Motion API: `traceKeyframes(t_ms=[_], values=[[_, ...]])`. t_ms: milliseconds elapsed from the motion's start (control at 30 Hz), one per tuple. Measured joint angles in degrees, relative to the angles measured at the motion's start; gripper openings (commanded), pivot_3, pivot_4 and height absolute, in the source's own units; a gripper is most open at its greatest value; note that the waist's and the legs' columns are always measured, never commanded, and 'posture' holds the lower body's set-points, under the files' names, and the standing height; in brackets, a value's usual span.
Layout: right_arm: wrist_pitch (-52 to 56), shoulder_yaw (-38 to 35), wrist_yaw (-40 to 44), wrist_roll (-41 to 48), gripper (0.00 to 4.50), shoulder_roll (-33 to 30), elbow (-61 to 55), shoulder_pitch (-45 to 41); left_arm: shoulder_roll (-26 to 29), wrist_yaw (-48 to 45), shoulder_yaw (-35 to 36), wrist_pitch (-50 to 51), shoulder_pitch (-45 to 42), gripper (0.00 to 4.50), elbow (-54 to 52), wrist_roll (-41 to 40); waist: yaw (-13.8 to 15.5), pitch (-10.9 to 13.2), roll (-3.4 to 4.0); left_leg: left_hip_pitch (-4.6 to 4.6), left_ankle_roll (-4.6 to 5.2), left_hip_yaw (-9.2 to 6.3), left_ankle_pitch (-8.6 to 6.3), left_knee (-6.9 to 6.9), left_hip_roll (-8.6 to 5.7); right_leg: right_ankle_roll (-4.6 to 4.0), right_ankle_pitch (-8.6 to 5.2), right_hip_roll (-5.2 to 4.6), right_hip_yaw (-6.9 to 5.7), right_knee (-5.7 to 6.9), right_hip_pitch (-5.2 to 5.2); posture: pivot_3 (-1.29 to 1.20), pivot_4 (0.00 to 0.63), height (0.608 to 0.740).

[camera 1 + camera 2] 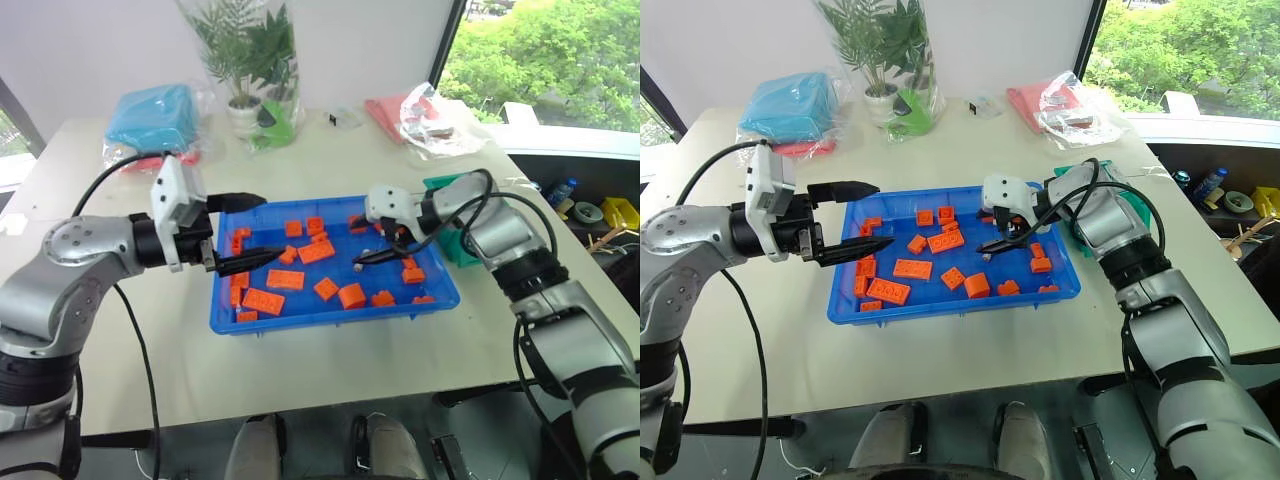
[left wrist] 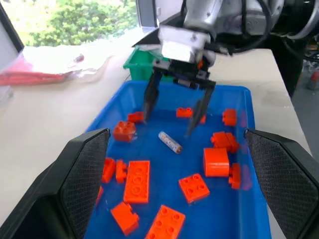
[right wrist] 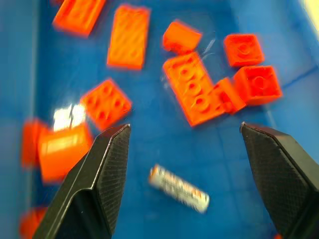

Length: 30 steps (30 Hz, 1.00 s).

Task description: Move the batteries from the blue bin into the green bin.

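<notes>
The blue bin (image 1: pixel 330 322) sits mid-table with orange blocks scattered over its floor. One silver-grey battery (image 2: pixel 170 142) lies flat on that floor among the blocks, also seen from above in the right wrist view (image 3: pixel 178 188). My right gripper (image 1: pixel 372 245) hangs open just above the battery, fingers to either side and apart from it, with nothing between them. The green bin (image 2: pixel 137 62) stands just outside the blue bin's right end, partly hidden behind my right arm. My left gripper (image 1: pixel 270 227) is open and empty over the blue bin's left end.
Several orange blocks (image 1: pixel 285 280) crowd the bin around the battery. At the back of the table stand a wrapped potted plant (image 1: pixel 250 70), a light-blue bagged bundle (image 1: pixel 152 118) and red bagged items (image 1: pixel 420 115). Bare tabletop lies in front of the bin.
</notes>
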Motion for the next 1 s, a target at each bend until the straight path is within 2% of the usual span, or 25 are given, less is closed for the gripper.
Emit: traceKeyframes(t_ms=[133, 267, 567, 667, 767, 1000], values=[[-14.8, 1.3, 1.1, -5.2, 3.59, 3.0, 14.5, -3.1, 0.0, 0.1, 0.0, 0.0, 0.0, 4.50, 0.1, 0.1, -0.3, 0.0, -0.01, -0.02, -0.02, 0.01, 0.02, 0.03, 0.00, 0.11, 0.07, 0.00, 0.00, 0.04, 0.01, 0.00, 0.150, 0.672], [-24.8, 1.4, -0.3, -8.6, 3.59, 5.8, 25.6, -5.2, 0.2, 0.3, 0.2, 0.1, 0.5, 4.50, -0.2, 0.1, -0.5, 0.0, 0.00, -0.03, -0.05, 0.01, 0.04, 0.05, -0.01, 0.09, 0.12, -0.01, 0.00, 0.09, 0.08, 0.00, 0.150, 0.672], [-36.5, 0.3, -8.4, -14.1, 3.59, 8.7, 36.3, -7.4, 1.6, 1.3, 2.5, 0.8, 2.2, 4.50, -2.5, -0.5, -0.7, 0.0, -0.01, 0.04, -0.11, 0.00, 0.08, 0.06, 0.00, 0.06, 0.13, -0.01, 0.02, 0.15, 0.09, 0.00, 0.150, 0.672], [-37.0, -0.5, -9.0, -14.5, 2.70, 9.5, 37.7, -7.4, 1.7, 1.5, 2.7, 1.3, 2.2, 4.50, -3.1, -0.9, -0.7, 0.0, -0.01, 0.13, -0.12, 0.00, 0.07, 0.06, 0.00, 0.00, 0.08, -0.01, 0.03, 0.15, 0.10, 0.00, 0.150, 0.672], [-36.7, -1.8, -7.6, -14.4, 1.23, 10.4, 38.1, -7.0, 1.8, 1.8, 2.7, 1.5, 2.2, 4.50, -3.1, -1.1, -0.7, 0.0, -0.01, 0.13, -0.11, 0.00, 0.08, 0.05, -0.01, -0.01, 0.11, -0.01, 0.04, 0.18, 0.21, 0.00, 0.150, 0.672], [-28.1, -8.3, -5.9, -9.7, 1.23, 11.0, 33.6, -2.7, 2.1, 1.3, 2.6, 1.5, 1.1, 4.50, -2.2, -1.1, -0.6, 0.0, -0.01, 0.12, -0.12, -0.01, 0.09, 0.08, -0.01, -0.05, 0.21, -0.01, 0.04, 0.19, 0.25, 0.00, 0.150, 0.672]])
